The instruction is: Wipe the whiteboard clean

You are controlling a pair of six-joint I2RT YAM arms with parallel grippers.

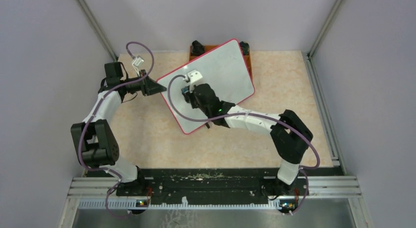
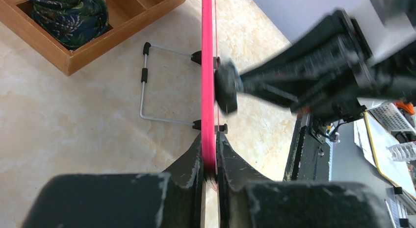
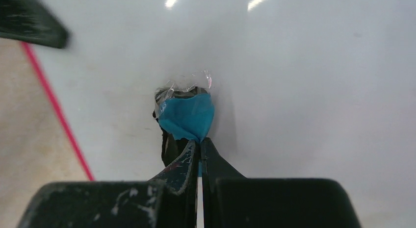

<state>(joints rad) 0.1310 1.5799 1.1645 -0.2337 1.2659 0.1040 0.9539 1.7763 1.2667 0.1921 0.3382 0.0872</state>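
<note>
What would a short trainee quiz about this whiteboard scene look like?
1. True or false: the left gripper is shut on the red rim of the whiteboard.
2. What does the right gripper hold? A) a blue eraser B) a red marker C) a paper towel
3. In a few words: what lies in the wooden tray?
Key: 1 true; 2 A; 3 a dark patterned cloth.

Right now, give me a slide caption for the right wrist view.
Right gripper holds a blue pad to the blank whiteboard, red rim at left.
</note>
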